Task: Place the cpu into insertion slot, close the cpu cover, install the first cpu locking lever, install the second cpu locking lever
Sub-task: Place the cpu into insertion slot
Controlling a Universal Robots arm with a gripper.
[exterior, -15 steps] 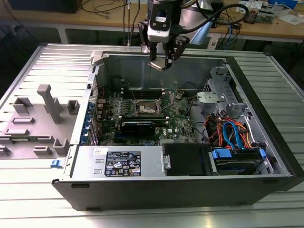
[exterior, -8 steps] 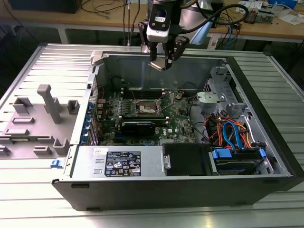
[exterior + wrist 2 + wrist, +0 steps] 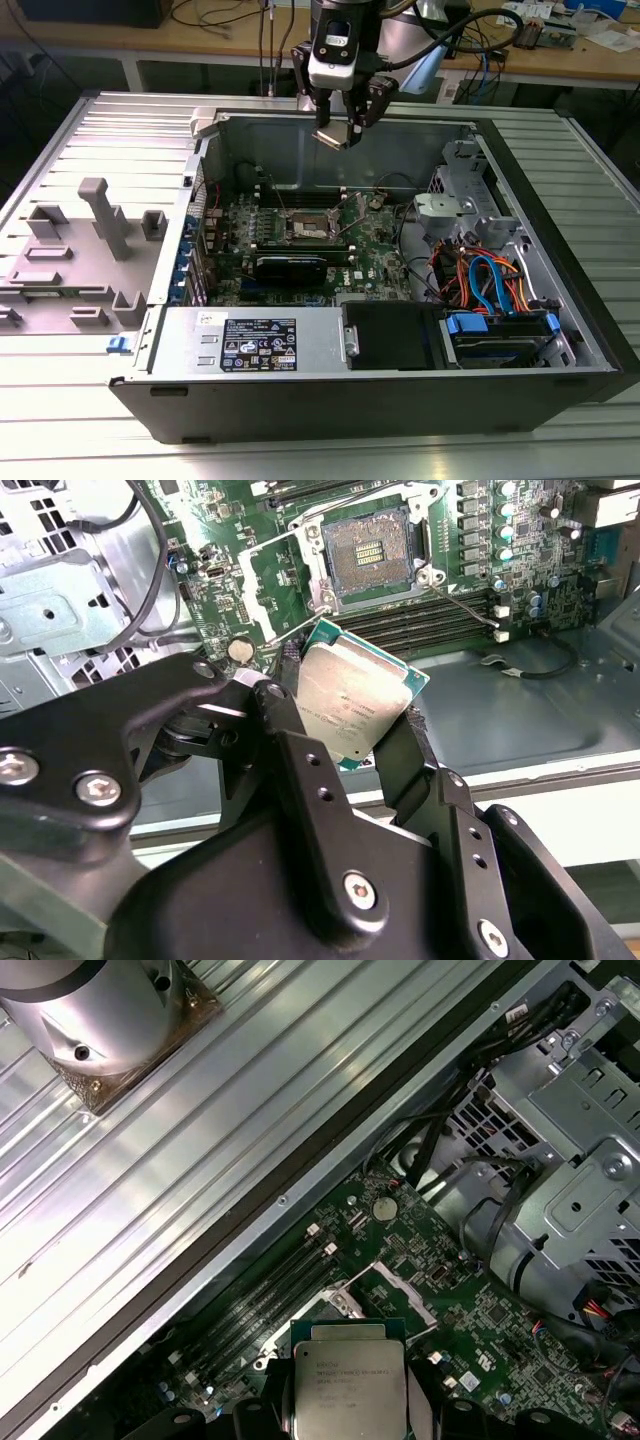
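The cpu (image 3: 352, 702) is sitting between the two black fingers (image 3: 285, 750) of the gripper (image 3: 345, 722), which are pressing in on its opposite edges and pinching it firmly. The silvery metal top is facing the camera in both wrist views, and a thin green border is showing around it. In the exterior view, the gripper (image 3: 338, 125) is hanging above the open computer case (image 3: 300, 150), near its rear wall. It is carrying the cpu (image 3: 333, 135) tilted and well clear of the green motherboard (image 3: 375, 250) below. The insertion slot (image 3: 368, 552) is lying exposed on that board, its dark contact field uncovered inside the silver rim. In the first wrist view, the cpu (image 3: 348, 1385) is overlapping the near part of the slot (image 3: 330, 1312) without touching it. The cpu cover (image 3: 412, 1300) is standing swung up just beside the slot. The round coin battery (image 3: 385, 1207) is resting farther out on the board. The long black memory slots (image 3: 430, 615) are running beside the socket. Orange and blue cables (image 3: 490, 275) are bundling toward the exterior view's right. A grey moulded fixture (image 3: 95, 215) is sitting on the ribbed table (image 3: 60, 400) at the exterior view's left.
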